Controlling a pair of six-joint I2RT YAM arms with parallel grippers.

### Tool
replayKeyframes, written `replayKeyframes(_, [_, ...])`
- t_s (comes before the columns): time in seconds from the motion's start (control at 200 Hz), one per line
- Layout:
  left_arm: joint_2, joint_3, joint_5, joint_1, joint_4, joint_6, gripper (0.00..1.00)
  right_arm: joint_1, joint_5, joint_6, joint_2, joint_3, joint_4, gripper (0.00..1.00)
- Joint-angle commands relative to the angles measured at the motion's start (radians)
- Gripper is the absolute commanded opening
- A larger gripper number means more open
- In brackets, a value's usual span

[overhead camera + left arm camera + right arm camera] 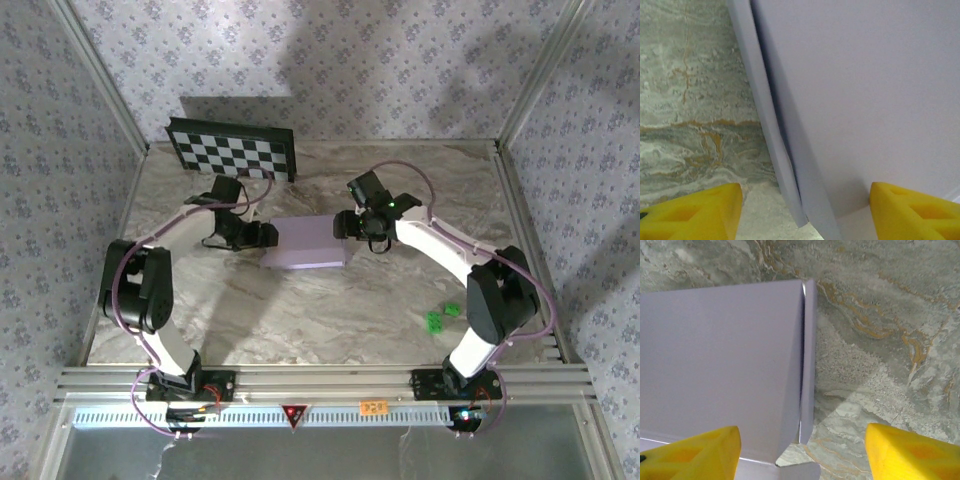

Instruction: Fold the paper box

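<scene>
Top view: the box [305, 243] lies flat with its lid down near the middle of the table [330, 320], a little toward the far edge. The left claw [262, 236] is at the box's left end and the right claw [347, 227] at its right end. Each is close against an end wall, though contact cannot be made out. The folding looks nearly done, and the step in hand is probably seating the end walls.

Left wrist view: the yellow fingers [690, 215] stand wide apart — released, gripping nothing. The box's left edge runs up between them. Its end wall [760, 95] stands slightly off the lid, with a dark gap along the seam. One finger hangs over bare table and the other over the lid.

Right wrist view: here too the fingers [912, 450] are spread and hold nothing. The box's right end lies between them, with one finger over the lid and the other over the table. The narrow end flap [809, 360] shows a thin slit beside the lid, so it is not quite flush.

The next move likely calls for both claws to press the end walls inward together — evenly, so the light box does not slide, and gently, since the card is thin.
</scene>
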Motion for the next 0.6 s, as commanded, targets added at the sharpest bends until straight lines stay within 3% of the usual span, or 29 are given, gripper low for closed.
replayKeyframes(0.0, [-0.032,-0.027,0.016,-0.005,0.027,-0.026,0.67,-0.008,-0.053,-0.032,0.034,-0.014,-0.028,0.68])
replayKeyframes(0.34, [0.008,-0.065,0.012,-0.009,0.084,-0.04,0.52,-0.023,-0.132,-0.08,0.095,-0.017,0.003,0.65])
replayKeyframes(0.595, [0.049,-0.074,0.006,-0.009,0.102,-0.038,0.47,-0.038,-0.182,-0.086,0.142,-0.019,0.023,0.64])
